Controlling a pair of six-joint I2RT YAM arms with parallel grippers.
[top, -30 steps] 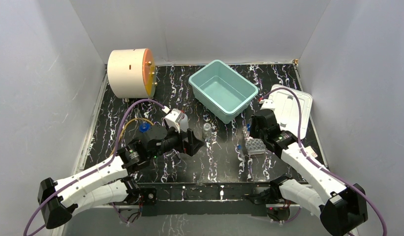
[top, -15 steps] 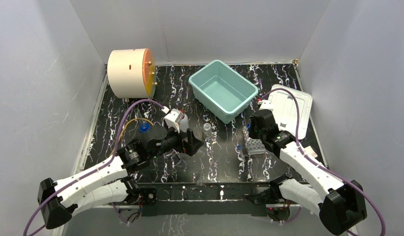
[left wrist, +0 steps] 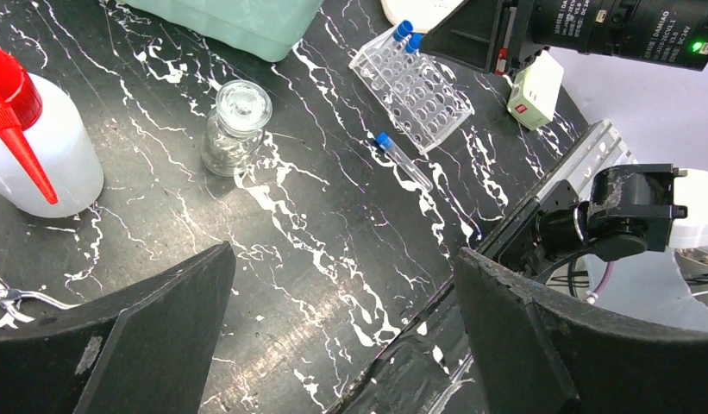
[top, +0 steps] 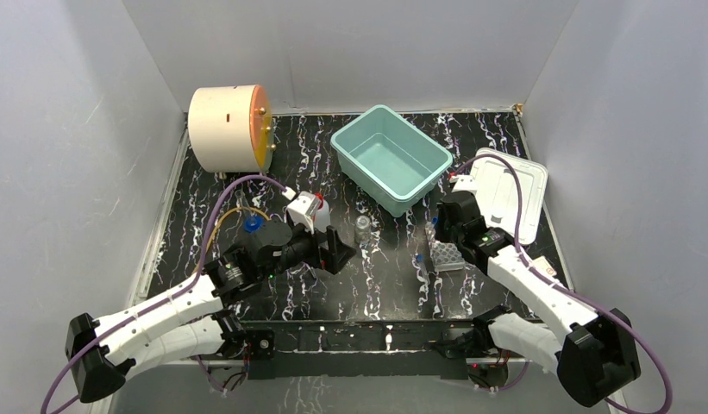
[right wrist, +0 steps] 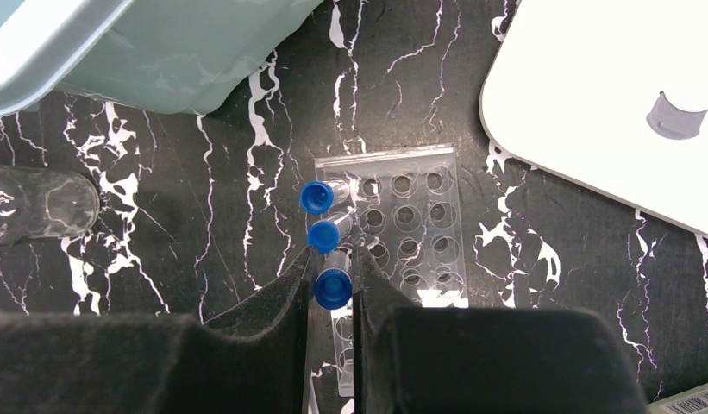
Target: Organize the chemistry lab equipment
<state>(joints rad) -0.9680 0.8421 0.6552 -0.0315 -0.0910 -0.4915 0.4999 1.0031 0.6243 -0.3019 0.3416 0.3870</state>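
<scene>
Snugly clamped in the right end effector (right wrist: 333, 259) sits a blue-capped tube (right wrist: 333, 291).

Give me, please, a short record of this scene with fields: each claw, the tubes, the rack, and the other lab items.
left claw: open, holding nothing
right claw: shut on held tube, at the clear rack edge
racked tubes: two, blue caps, in the rack's edge column
loose tube: lying on the table beside the rack
glass vial: upright, stoppered
squeeze bottle: upright, apart from the vial
teal bin: at the back, white lid beside it
</scene>
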